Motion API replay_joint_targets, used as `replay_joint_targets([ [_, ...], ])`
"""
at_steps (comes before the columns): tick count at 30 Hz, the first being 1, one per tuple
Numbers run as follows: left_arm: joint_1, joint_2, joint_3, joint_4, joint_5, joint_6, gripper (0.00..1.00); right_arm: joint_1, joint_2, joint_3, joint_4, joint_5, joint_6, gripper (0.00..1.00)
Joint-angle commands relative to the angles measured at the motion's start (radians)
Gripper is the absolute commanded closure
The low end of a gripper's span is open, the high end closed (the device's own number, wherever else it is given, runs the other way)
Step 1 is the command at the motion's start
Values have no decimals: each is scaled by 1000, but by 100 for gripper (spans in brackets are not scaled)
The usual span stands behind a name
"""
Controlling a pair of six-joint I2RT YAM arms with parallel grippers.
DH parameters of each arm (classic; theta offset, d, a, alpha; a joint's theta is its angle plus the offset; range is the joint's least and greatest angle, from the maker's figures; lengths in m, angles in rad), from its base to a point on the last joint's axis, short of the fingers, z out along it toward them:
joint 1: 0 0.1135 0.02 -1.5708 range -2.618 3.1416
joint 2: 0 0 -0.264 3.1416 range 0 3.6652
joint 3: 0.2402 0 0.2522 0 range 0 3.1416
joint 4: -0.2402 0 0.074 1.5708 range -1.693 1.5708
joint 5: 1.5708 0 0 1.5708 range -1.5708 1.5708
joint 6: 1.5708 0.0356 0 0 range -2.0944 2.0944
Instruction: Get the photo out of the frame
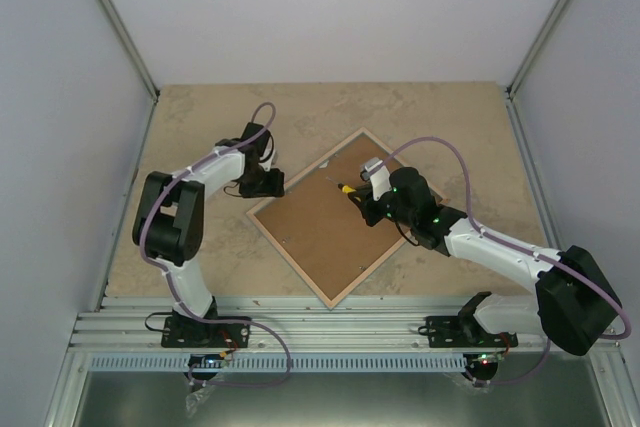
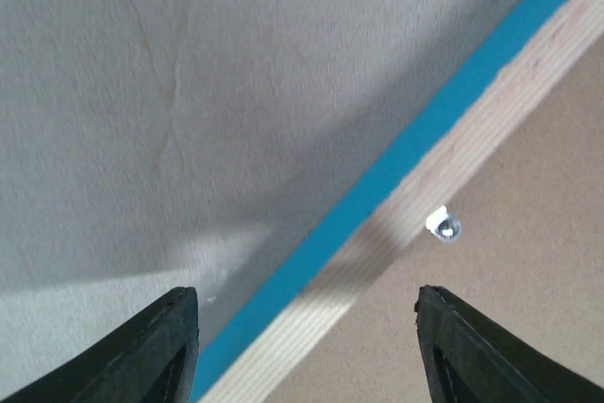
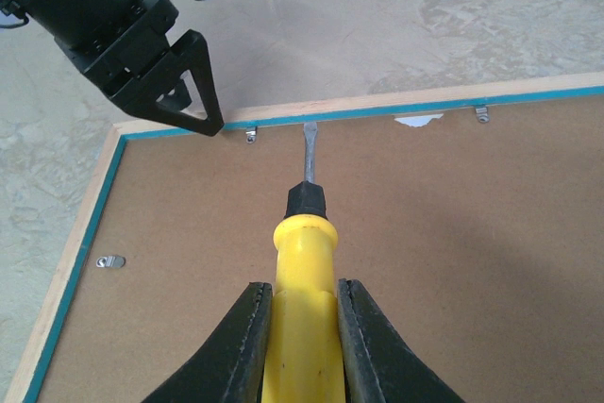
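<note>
Nearest the right wrist lens, clenched hard in the right gripper point(image 3: 304, 292): a yellow-handled screwdriver point(image 3: 304, 238), black collar forward, flat metal blade pointing toward the far inner edge of the frame point(image 3: 453, 252). The blade tip neither slips under the rim nor touches it, held in the air short of it. Cut off at the bottom of that view: the handle's rear and the roots of both fingers. Just left of the blade, a small metal clip point(image 3: 250, 133); along the same rim a second clip point(image 3: 481, 114), and on the left side a third clip point(image 3: 111, 260). Between blade and second clip, a white scrap point(image 3: 418, 121) at the rim, too small to identify. Frame lying face down on the beige table point(image 1: 200, 117), brown board up, pale wood and a thin turquoise line around it, turned like a diamond in the overhead view. Photo out of sight in all 3 views; only the frame's back on show. Left gripper point(image 2: 307, 294) released, 2 black fingertips spread wide, straddling the frame's upper-left edge: 1 over bare table, 1 over the board. Contact with the rim not clear. Left arm folded, elbow high at the table's left, forearm reaching right, wrist pointing down. Right arm stretched from the near right toward the centre, wrist low above the board.
</note>
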Motion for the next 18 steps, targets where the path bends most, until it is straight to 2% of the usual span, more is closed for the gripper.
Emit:
replay_joint_targets([
  [1, 0, 53, 60, -39, -53, 28, 35, -6, -11, 4, 16, -12, -10, 100],
  [9, -2, 69, 55, -24, 14, 44, 38, -6, -12, 1, 19, -5, -11, 100],
  [15, -6, 79, 37, -15, 33, 40, 46, -6, 2, 6, 31, -14, -13, 100],
  [18, -6, 80, 18, -9, 31, 29, 54, -5, 9, 8, 37, -19, -13, 100],
])
